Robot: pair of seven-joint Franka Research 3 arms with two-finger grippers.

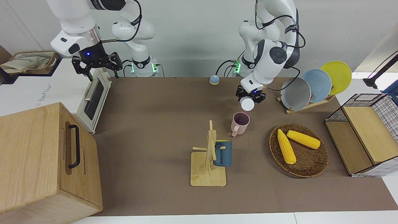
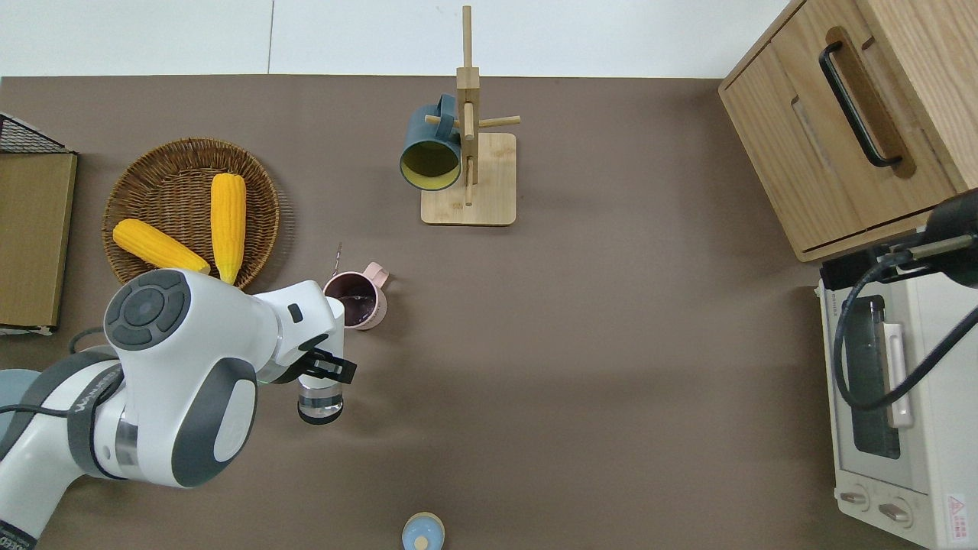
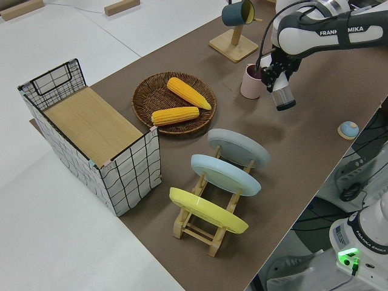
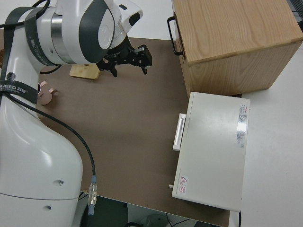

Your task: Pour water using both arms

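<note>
Front view: left gripper point(image 1: 250, 97) jaws grip a tilted container point(image 1: 247, 104), held in the air beside the pink mug point(image 1: 240, 123). Right arm point(image 1: 77, 28) parked, jaws open.

Overhead view: the container point(image 2: 320, 399) is over bare counter point(image 2: 611, 344), on the robots' side of the mug point(image 2: 356, 299).

Pink mug point(image 1: 240, 122), seemingly dark inside

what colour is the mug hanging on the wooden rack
Dark teal-blue outside, yellow-green inside; the mug on the wooden rack shows best in the overhead view.
</note>
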